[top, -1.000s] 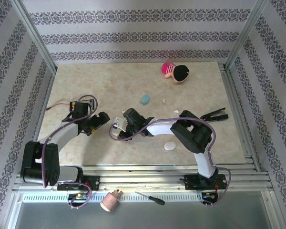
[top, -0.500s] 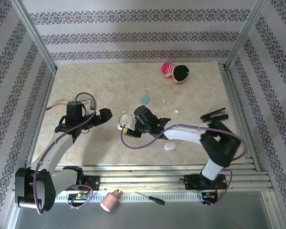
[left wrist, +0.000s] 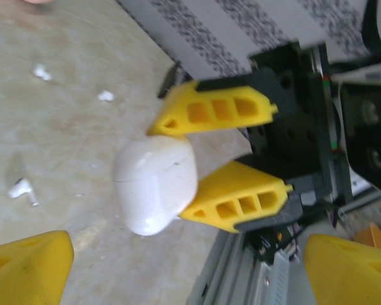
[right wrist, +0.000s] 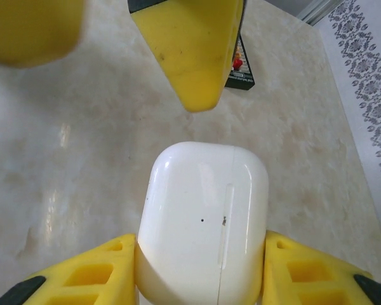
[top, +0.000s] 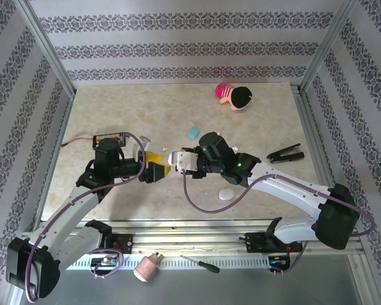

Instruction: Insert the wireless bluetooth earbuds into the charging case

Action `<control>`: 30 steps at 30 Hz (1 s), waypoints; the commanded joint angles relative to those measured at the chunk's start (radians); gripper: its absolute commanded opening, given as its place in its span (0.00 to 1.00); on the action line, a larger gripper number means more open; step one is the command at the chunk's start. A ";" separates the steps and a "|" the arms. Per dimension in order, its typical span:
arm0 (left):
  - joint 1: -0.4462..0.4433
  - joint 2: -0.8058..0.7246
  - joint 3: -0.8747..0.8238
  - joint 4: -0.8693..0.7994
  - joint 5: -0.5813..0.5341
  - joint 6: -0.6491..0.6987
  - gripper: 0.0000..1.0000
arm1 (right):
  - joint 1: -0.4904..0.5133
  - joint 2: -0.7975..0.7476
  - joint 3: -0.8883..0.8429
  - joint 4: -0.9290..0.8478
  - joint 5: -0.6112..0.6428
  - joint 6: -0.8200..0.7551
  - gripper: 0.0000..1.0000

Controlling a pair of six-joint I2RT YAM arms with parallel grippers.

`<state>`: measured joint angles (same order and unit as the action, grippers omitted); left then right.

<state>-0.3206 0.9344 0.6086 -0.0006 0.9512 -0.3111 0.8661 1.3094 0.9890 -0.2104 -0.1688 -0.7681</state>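
Note:
A closed white charging case [right wrist: 203,222] is pinched between the yellow fingers [right wrist: 95,273] of my right gripper [top: 180,159], held above the table near its middle. My left gripper [top: 159,165] faces the case from the left, jaws wide open and holding nothing, its fingers [right wrist: 190,51] just short of the case's free end. In the left wrist view the case [left wrist: 155,184] hangs ahead of my spread left gripper [left wrist: 185,254]. Tiny white earbuds [left wrist: 22,189] [left wrist: 105,96] lie loose on the table, and two more white earbuds [top: 218,134] [top: 235,148] lie behind my right arm.
A light blue case [top: 193,132] lies behind the grippers and a white pebble-shaped case [top: 226,194] in front of the right arm. A pink and black toy [top: 233,95] sits at the back, a black clip [top: 286,152] at the right. A screwdriver [top: 200,264] rests below the table edge.
My right gripper has carried the white case to the right as its arm stretched out. My left gripper has followed it toward the middle and now faces the case with jaws spread.

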 commanded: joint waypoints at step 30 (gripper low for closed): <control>-0.081 0.225 0.062 0.358 0.221 0.056 0.37 | 0.070 -0.076 0.149 -0.164 0.095 -0.162 0.34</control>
<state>-0.3862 1.1629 0.6872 0.2451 1.1358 -0.2180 0.9260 1.2274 1.1023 -0.4080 -0.0715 -0.9276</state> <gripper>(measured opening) 0.388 0.361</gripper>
